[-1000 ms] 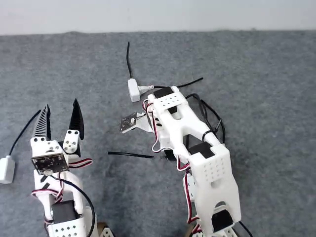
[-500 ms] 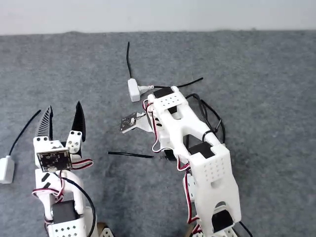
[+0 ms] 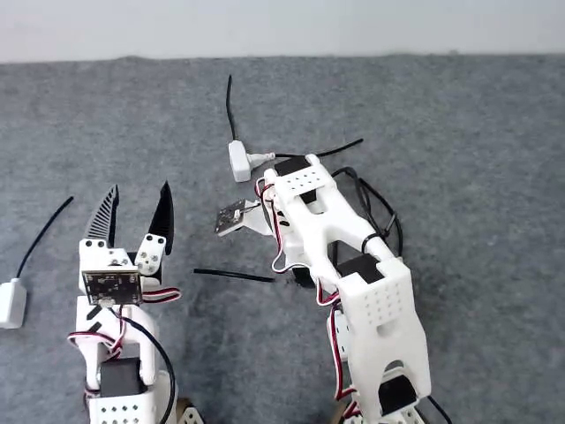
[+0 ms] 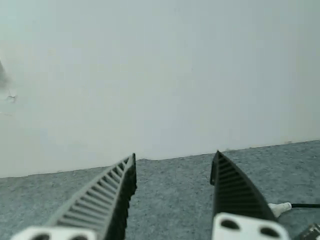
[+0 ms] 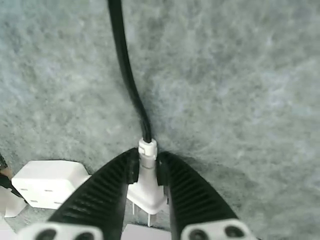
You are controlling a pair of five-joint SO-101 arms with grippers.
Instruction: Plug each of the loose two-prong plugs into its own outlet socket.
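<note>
Since the right jaws are clamped only on the narrow collar of the plug [image 5: 146,195], where its cord [image 5: 125,75] enters, I expect it could swivel or slip once pushed. The white socket block [image 5: 47,182] lies loose on the table [image 3: 459,132] just beside it and may skid away. My left jaws hang spread and empty, bracing nothing. A second white block [image 3: 11,303] lies well apart, outside the left arm [image 3: 115,353].

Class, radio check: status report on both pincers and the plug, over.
Left pincer open, empty. Right pincer shut on white plug. White socket block beside it, apart.
</note>
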